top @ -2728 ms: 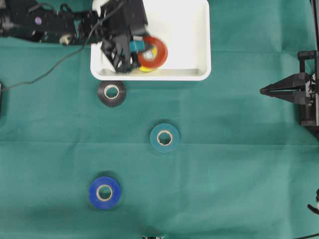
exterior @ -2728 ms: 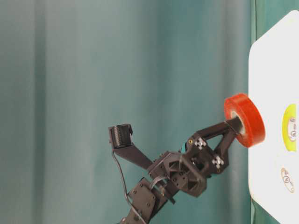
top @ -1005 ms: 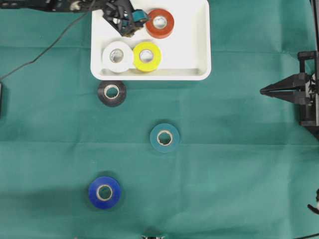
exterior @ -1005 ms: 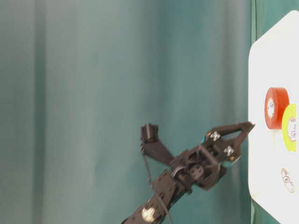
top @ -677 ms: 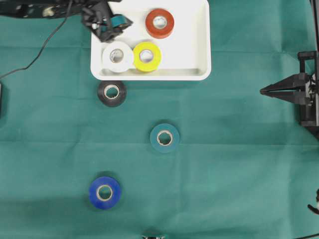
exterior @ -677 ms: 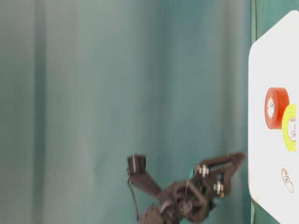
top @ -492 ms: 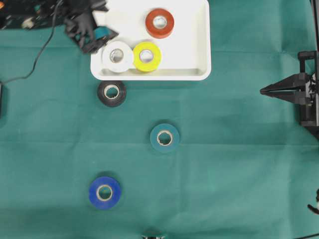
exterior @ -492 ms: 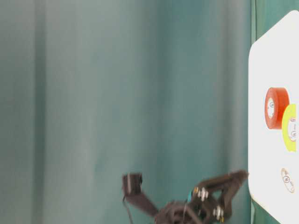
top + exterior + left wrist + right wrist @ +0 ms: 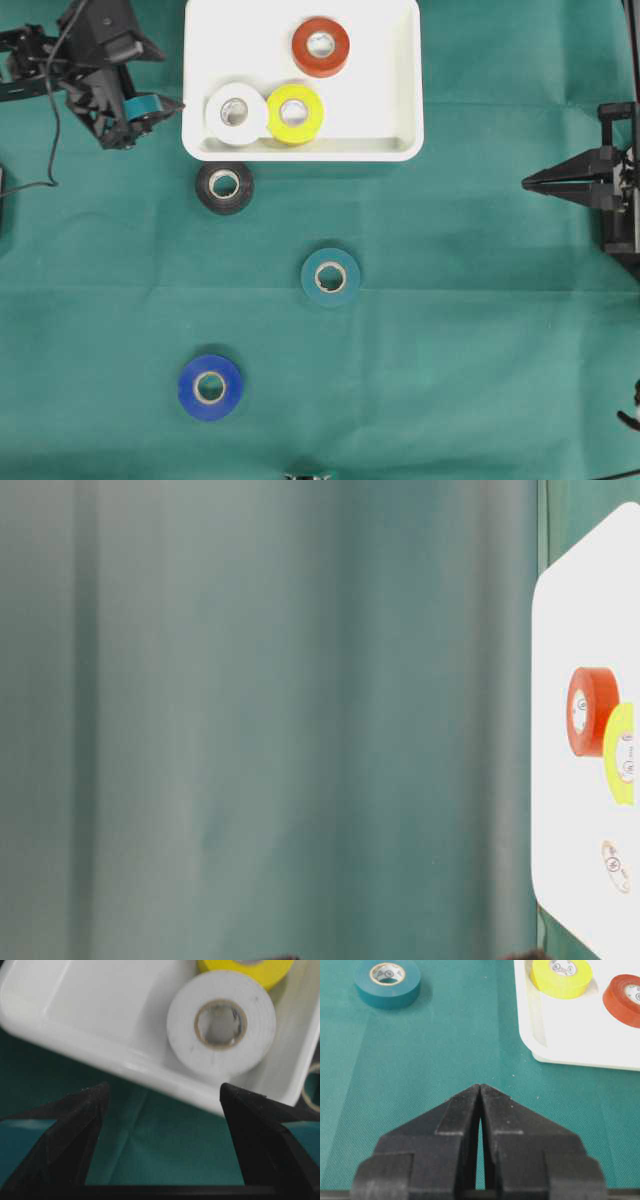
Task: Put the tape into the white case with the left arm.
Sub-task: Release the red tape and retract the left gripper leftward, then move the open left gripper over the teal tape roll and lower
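Red tape dropped, arm pulled back
My left fingers (image 9: 162, 1110), spread and empty, have left the shallow white plastic case (image 9: 400, 100); black roll (image 9: 224, 186) next.

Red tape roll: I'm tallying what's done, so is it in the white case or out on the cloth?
In. The red tape roll lies flat inside the white case.

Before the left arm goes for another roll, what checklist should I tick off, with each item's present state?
1. Left hand open and empty: ok.
2. Left hand clear of the white case, over cloth beside it: ok.
3. Red roll, yellow roll and white roll lying flat in the case: ok.
4. Black roll, teal roll and blue roll in the case: not ok.
5. Right hand shut, parked far from the rolls: ok.
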